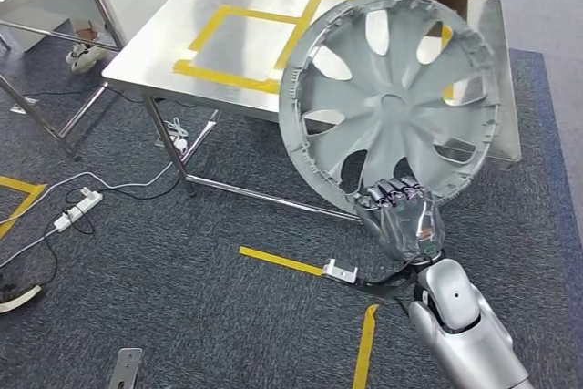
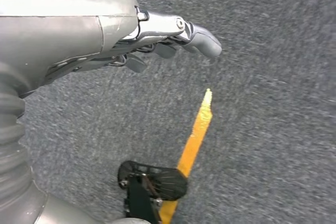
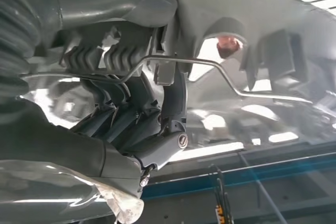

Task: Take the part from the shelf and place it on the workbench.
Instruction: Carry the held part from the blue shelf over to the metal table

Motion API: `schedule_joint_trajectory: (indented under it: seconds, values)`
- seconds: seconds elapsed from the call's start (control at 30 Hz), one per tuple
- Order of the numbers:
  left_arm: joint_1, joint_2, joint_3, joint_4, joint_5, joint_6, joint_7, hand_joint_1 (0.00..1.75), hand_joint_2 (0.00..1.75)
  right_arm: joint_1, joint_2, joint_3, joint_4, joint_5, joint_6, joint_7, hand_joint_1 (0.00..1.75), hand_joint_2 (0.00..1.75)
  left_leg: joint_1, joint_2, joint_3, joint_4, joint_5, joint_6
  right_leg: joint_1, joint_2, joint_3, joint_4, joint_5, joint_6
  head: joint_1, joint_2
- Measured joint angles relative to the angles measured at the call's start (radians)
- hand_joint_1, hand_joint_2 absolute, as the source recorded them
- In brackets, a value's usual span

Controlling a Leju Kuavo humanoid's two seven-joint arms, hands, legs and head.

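Head view is looking forward and down from high, workbench point(image 1: 227, 34) lying toward 12 o'clock; left wrist view is facing the carpet point(image 2: 257, 129) from close above; right wrist view is sitting hard against the part point(image 3: 253, 19), shared with head view

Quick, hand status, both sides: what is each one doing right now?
Left hand: open, fingers extended, holding nothing, above the carpet.
Right hand: closed on the rim of the wheel cover, holding it up.
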Motion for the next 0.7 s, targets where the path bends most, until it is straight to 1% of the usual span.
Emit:
schedule_joint_trajectory:
  seconds: [0.03, 0.07, 0.13, 0.17, 0.2, 0.23, 0.27, 0.3, 0.33, 0.37, 0.4, 0.43, 0.47, 0.5, 0.53, 0.6, 0.63, 0.67, 0.7]
  values:
    - [0.0, 0.0, 0.0, 0.0, 0.0, 0.0, 0.0, 0.0, 1.75, 0.0, 0.0, 0.0, 0.001, 0.001, 0.0, 0.0, 1.75, 1.75, -0.001, -0.001, 0.001, 0.001, -0.004, -0.005, 0.002, 0.001, 0.012, -0.019, -0.003, -0.005, -0.001, 0.0]
    - [0.0, 0.0, 0.0, 0.0, 0.0, 0.0, 0.0, 0.0, 1.75, 0.001, 0.0, 0.0, 0.002, 0.003, -0.001, -0.001, 1.75, 1.75, -0.002, -0.001, 0.001, 0.002, -0.006, -0.009, 0.004, 0.001, 0.018, -0.025, -0.011, -0.011, -0.002, 0.0]
    - [0.001, 0.0, 0.0, 0.0, -0.001, 0.0, 0.0, 0.0, 1.75, 0.004, -0.001, 0.0, 0.002, 0.006, -0.002, -0.001, 1.75, 1.75, 0.0, 0.0, 0.004, 0.004, -0.014, -0.019, 0.003, 0.002, 0.027, -0.03, -0.017, -0.024, -0.004, 0.0]
    - [0.001, 0.0, 0.0, 0.0, -0.001, 0.001, -0.001, 0.0, 1.75, 0.005, -0.002, -0.001, 0.002, 0.006, -0.002, -0.002, 1.75, 1.75, 0.001, 0.001, 0.0, 0.021, -0.024, -0.024, 0.002, 0.002, 0.034, -0.033, -0.021, -0.032, -0.006, 0.0]
    - [0.001, 0.0, 0.0, 0.0, -0.001, 0.001, -0.001, 0.0, 1.75, 0.006, -0.002, -0.001, 0.002, 0.006, -0.002, -0.002, 1.75, 1.75, 0.003, 0.003, -0.016, 0.057, -0.04, -0.03, 0.0, 0.0, 0.043, -0.035, -0.024, -0.038, -0.008, 0.0]
    - [0.001, 0.0, 0.0, 0.0, -0.002, 0.001, -0.001, 0.0, 1.75, 0.006, -0.002, -0.001, 0.002, 0.006, -0.003, -0.001, 1.75, 1.75, 0.004, 0.004, -0.044, 0.114, -0.061, -0.034, 0.0, -0.001, 0.051, -0.036, -0.03, -0.043, -0.009, 0.0]
    - [0.002, -0.001, 0.0, 0.0, -0.002, 0.001, -0.001, 0.0, 1.75, 0.007, -0.002, -0.001, 0.002, 0.006, -0.003, -0.001, 1.75, 1.75, 0.006, 0.005, -0.083, 0.183, -0.083, -0.038, 0.0, -0.001, 0.057, -0.036, -0.035, -0.047, -0.011, 0.0]
    - [0.005, -0.002, 0.0, 0.0, -0.003, 0.002, -0.001, 0.0, 1.75, 0.01, -0.002, -0.001, 0.002, 0.006, -0.003, -0.001, 1.75, 1.75, 0.007, 0.005, -0.122, 0.244, -0.098, -0.04, 0.0, -0.001, 0.064, -0.036, -0.042, -0.048, -0.01, 0.0]
    - [0.008, -0.002, 0.0, 0.0, -0.004, 0.002, -0.001, 0.0, 1.75, 0.013, -0.002, -0.001, 0.002, 0.006, -0.003, -0.001, 1.75, 1.75, 0.008, 0.005, -0.149, 0.28, -0.096, -0.041, 0.001, -0.001, 0.072, -0.036, -0.048, -0.048, -0.011, 0.0]
    - [0.011, -0.002, 0.0, 0.0, -0.004, 0.002, -0.001, 0.0, 1.75, 0.016, -0.002, -0.001, 0.002, 0.006, -0.002, -0.001, 1.75, 1.75, 0.008, 0.005, -0.159, 0.279, -0.073, -0.04, 0.001, 0.001, 0.081, -0.036, -0.056, -0.047, -0.011, 0.0]
    - [0.013, -0.002, 0.0, 0.0, -0.004, 0.002, -0.002, 0.0, 1.75, 0.018, -0.002, -0.001, 0.002, 0.007, -0.002, -0.001, 1.75, 1.75, 0.008, 0.005, -0.152, 0.241, -0.033, -0.037, 0.001, 0.002, 0.092, -0.036, -0.064, -0.045, -0.011, 0.0]
    - [0.014, -0.002, 0.0, 0.0, -0.004, 0.002, -0.002, 0.0, 1.75, 0.019, -0.002, -0.001, 0.002, 0.008, -0.002, -0.001, 1.75, 1.75, 0.007, 0.006, -0.132, 0.177, 0.014, -0.033, 0.0, 0.003, 0.103, -0.036, -0.072, -0.042, -0.011, 0.0]
    - [0.015, -0.002, 0.0, 0.0, -0.004, 0.003, -0.003, 0.0, 1.75, 0.019, -0.002, 0.0, 0.002, 0.009, -0.002, -0.001, 1.75, 1.75, 0.005, 0.006, -0.111, 0.118, 0.047, -0.028, 0.002, 0.003, 0.109, -0.037, -0.08, -0.038, -0.011, 0.0]
    - [0.014, -0.001, 0.0, 0.0, -0.004, 0.003, -0.004, 0.0, 1.75, 0.018, -0.002, 0.0, 0.002, 0.011, -0.002, -0.001, 1.75, 1.75, 0.002, 0.007, -0.089, 0.067, 0.061, -0.022, 0.003, 0.004, 0.114, -0.038, -0.087, -0.032, -0.011, 0.0]
    - [0.014, -0.002, 0.0, 0.001, -0.004, 0.003, -0.005, 0.0, 1.75, 0.017, -0.002, 0.0, 0.002, 0.013, -0.002, -0.001, 1.75, 1.75, -0.001, 0.007, -0.077, 0.037, 0.061, -0.017, 0.004, 0.004, 0.117, -0.04, -0.091, -0.025, -0.011, 0.0]
    - [0.015, -0.002, 0.0, 0.001, -0.006, 0.004, -0.006, 0.0, 1.75, 0.016, -0.002, 0.002, 0.002, 0.018, -0.002, -0.002, 1.75, 1.75, -0.003, 0.007, -0.063, 0.015, 0.042, -0.006, 0.004, 0.003, 0.123, -0.042, -0.091, -0.01, -0.011, 0.0]
    - [0.016, -0.003, 0.0, 0.001, -0.007, 0.004, -0.005, 0.0, 1.75, 0.015, -0.003, 0.004, 0.001, 0.02, -0.001, -0.003, 1.75, 1.75, -0.002, 0.006, -0.057, 0.01, 0.039, -0.001, 0.003, 0.002, 0.123, -0.04, -0.092, -0.004, -0.01, 0.0]
    - [0.017, -0.003, 0.0, 0.001, -0.009, 0.004, -0.005, 0.0, 1.75, 0.014, -0.004, 0.005, 0.0, 0.021, -0.001, -0.004, 1.75, 1.75, -0.001, 0.006, -0.048, 0.004, 0.036, 0.005, 0.002, 0.002, 0.118, -0.024, -0.098, 0.0, -0.009, 0.0]
    - [0.017, -0.004, 0.0, 0.001, -0.01, 0.004, -0.005, 0.0, 1.75, 0.013, -0.006, 0.007, 0.0, 0.022, -0.001, -0.004, 1.75, 1.75, 0.001, 0.005, -0.039, -0.001, 0.034, 0.01, 0.001, 0.002, 0.1, 0.008, -0.109, 0.003, -0.008, 0.0]
